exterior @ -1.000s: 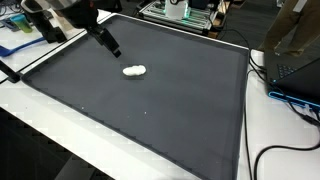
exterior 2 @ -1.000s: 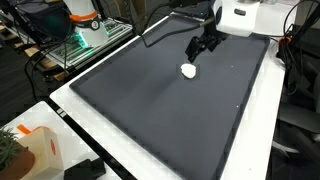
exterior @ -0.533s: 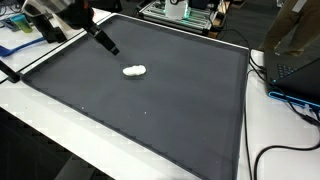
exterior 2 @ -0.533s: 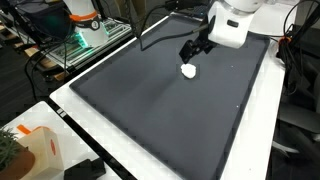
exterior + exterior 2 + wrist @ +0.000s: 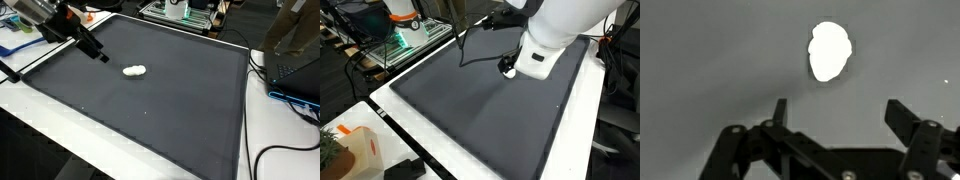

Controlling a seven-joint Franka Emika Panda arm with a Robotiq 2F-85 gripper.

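- The small white lumpy object (image 5: 134,71), which looks like crumpled cloth or soft putty, lies alone on the dark grey mat (image 5: 170,110) toward its far part; in the wrist view it (image 5: 829,51) glows overexposed, so you cannot read its surface.
- Judge it as light and probably soft: it sits low and rounded, with two lobes in an exterior view. Expect it to give under pressure instead of slipping, though its material is not certain.
- Your best hold would be across its narrower waist, fingers coming down on either side, since the longer axis may be wider than you need.
- Your hand (image 5: 95,50) stands wide apart, holding nothing; in the wrist view both fingertips (image 5: 780,108) show spread, with the white lump ahead of them and clear of both.
- In an exterior view the hand hangs above the mat, near the object but apart from it; in the other exterior view the hand's black fingers hide part of the object.
- No container sits on the mat. The white desk (image 5: 275,150) carries the mat, with black cables (image 5: 290,100) at one edge and a wire rack (image 5: 395,50) beyond.
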